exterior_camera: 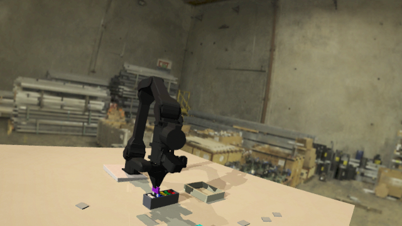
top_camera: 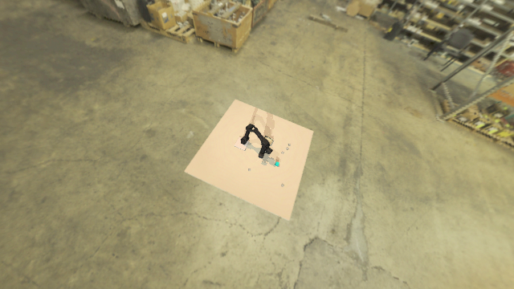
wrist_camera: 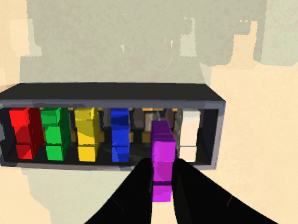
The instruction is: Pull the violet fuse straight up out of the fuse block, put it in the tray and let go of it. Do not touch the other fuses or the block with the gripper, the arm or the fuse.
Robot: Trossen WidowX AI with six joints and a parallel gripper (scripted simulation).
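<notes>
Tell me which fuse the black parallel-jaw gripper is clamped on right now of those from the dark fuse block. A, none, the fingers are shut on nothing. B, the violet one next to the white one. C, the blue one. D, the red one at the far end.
B: in the wrist view the black parallel-jaw gripper is shut on the violet fuse, which is lifted up from its place beside the white fuse in the dark fuse block.
</notes>
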